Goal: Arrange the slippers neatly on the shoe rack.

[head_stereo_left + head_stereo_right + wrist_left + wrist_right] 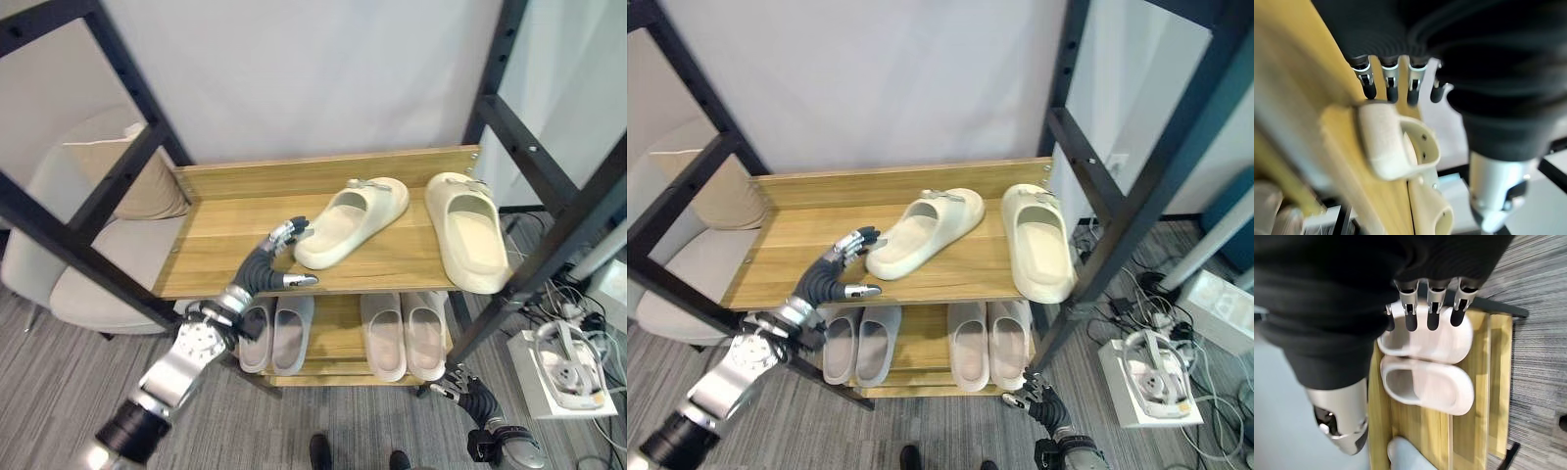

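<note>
Two cream slippers lie on the wooden top shelf (225,235) of the shoe rack. One cream slipper (351,221) is skewed, its heel toward the front left. The other cream slipper (468,231) points straight back at the right end, its heel past the front edge. My left hand (269,259) is open just left of the skewed slipper's heel (1396,147), fingertips close to it; I cannot tell if they touch. My right hand (472,395) hangs open low by the rack's right front leg. Its fingers (1432,316) point over the pale pair (1425,367) on the lower shelf.
On the lower shelf stand a grey pair (275,333) and a pale pair (404,335), side by side. Black frame bars (93,211) cross both sides. A beige armchair (93,264) stands left. A power strip and cables (566,370) lie on the floor at right. A person's shoes (319,450) show at the bottom.
</note>
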`<state>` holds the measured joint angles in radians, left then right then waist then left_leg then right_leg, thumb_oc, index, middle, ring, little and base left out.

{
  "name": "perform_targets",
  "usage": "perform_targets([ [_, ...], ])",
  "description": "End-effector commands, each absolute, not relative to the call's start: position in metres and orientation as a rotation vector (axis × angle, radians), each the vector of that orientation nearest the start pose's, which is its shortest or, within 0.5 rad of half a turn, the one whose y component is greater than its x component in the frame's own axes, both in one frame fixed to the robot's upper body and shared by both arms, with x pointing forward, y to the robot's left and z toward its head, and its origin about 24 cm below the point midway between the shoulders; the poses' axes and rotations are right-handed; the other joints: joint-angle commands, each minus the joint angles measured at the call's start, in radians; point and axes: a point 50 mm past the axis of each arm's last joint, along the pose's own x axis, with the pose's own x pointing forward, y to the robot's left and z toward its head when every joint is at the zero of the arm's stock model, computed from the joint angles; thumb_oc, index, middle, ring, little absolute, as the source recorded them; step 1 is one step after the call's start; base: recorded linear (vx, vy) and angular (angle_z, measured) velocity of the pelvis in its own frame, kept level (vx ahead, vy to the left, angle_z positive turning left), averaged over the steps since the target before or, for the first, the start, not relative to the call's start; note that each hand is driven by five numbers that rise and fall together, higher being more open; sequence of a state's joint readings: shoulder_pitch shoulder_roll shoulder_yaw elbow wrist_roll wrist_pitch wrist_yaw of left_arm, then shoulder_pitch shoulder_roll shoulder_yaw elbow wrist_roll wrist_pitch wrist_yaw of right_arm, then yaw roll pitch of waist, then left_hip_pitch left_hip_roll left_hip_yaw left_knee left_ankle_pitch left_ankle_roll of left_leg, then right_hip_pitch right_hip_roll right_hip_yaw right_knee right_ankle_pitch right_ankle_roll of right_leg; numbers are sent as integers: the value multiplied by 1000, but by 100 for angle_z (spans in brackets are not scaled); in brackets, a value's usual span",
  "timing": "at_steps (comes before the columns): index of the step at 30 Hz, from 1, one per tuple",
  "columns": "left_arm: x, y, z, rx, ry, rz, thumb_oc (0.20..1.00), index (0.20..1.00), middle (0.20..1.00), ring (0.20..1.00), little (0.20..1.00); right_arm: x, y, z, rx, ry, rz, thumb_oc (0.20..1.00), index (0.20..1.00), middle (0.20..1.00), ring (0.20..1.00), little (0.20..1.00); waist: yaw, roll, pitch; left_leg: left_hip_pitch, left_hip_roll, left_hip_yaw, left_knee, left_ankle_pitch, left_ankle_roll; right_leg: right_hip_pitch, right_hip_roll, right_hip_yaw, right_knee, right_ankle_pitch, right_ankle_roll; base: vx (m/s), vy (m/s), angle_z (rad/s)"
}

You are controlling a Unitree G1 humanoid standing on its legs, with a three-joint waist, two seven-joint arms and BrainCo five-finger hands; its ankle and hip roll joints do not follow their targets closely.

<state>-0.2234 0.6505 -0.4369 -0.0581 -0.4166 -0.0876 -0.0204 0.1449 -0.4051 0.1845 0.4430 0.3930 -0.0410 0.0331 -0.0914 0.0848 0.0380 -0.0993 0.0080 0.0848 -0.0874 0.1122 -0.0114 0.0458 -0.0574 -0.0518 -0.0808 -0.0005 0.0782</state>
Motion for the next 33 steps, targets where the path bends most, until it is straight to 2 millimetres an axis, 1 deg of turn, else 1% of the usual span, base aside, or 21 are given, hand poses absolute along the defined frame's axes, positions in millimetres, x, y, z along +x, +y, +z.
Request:
perform_targets([
  [1,307,154,135,271,-234,-454,1000,1000,1000,1000,1000,192,-221,-54,-1,464,7,1000,1000,1000,1000,1000,-24,-33,15,101,28,-5,0,-132,-30,-45,-47,-19,-6,30,55,11,5,-3],
  [6,300,137,134,227,-232,-536,1000,1000,1000,1000,1000,184,-216,-57,0,482,31,1000,1000,1000,1000,1000,-27,-36,10,102,28,2,0,-135,-28,-46,-48,-17,-6,33,57,5,4,-5],
  [9,301,124,133,207,-236,-562,1000,1000,1000,1000,1000,181,-214,-58,2,488,40,1000,1000,1000,1000,1000,-33,-36,7,103,28,3,0,-135,-28,-45,-49,-16,-6,32,57,0,0,0],
  [10,301,124,133,206,-236,-562,1000,1000,1000,1000,1000,181,-214,-58,2,488,40,1000,1000,1000,1000,1000,-32,-36,7,103,28,3,0,-135,-28,-45,-49,-16,-6,32,57,0,0,0],
  [11,306,111,135,188,-249,-571,1000,1000,1000,1000,1000,182,-213,-58,6,484,39,1000,1000,1000,1000,1000,-38,-37,7,102,26,2,0,-134,-27,-46,-50,-17,-6,32,57,0,0,0],
  [14,310,99,138,162,-261,-571,1000,1000,1000,1000,1000,184,-212,-57,10,477,34,1000,1000,1000,1000,1000,-43,-37,8,101,26,3,0,-134,-27,-48,-50,-13,-6,33,57,1,-1,-1],
  [20,311,72,139,35,-254,-601,1000,1000,1000,1000,1000,183,-209,-59,18,488,22,1000,1000,1000,1000,1000,-54,-35,10,102,26,8,0,-135,-24,-53,-50,-7,-6,35,57,0,0,-1],
  [21,311,64,138,-8,-242,-603,1000,1000,1000,1000,1000,184,-207,-60,23,491,17,1000,1000,1000,1000,1000,-58,-36,11,104,26,11,0,-136,-24,-54,-51,-5,-6,35,56,0,0,0],
  [26,311,54,137,-74,-226,-588,1000,1000,1000,1000,1000,188,-205,-59,31,485,6,1000,1000,1000,1000,1000,-62,-37,12,105,27,12,0,-136,-23,-55,-50,-1,-6,33,56,2,-6,-6],
  [28,311,53,137,-81,-224,-584,1000,1000,1000,1000,1000,190,-204,-59,32,483,7,1000,1000,1000,1000,1000,-62,-37,13,106,28,12,0,-137,-23,-55,-50,0,-6,33,55,1,-8,-5],
  [29,310,51,134,-132,-203,-569,1000,1000,1000,1000,1000,194,-201,-59,39,481,4,1000,1000,1000,1000,1000,-61,-40,15,106,28,15,0,-136,-23,-54,-49,3,-6,33,53,0,0,0],
  [33,309,55,131,-161,-194,-542,1000,1000,1000,1000,1000,199,-197,-57,38,472,5,1000,1000,1000,1000,1000,-60,-43,16,109,30,18,0,-137,-23,-54,-47,7,-6,32,51,-1,-11,-3],
])
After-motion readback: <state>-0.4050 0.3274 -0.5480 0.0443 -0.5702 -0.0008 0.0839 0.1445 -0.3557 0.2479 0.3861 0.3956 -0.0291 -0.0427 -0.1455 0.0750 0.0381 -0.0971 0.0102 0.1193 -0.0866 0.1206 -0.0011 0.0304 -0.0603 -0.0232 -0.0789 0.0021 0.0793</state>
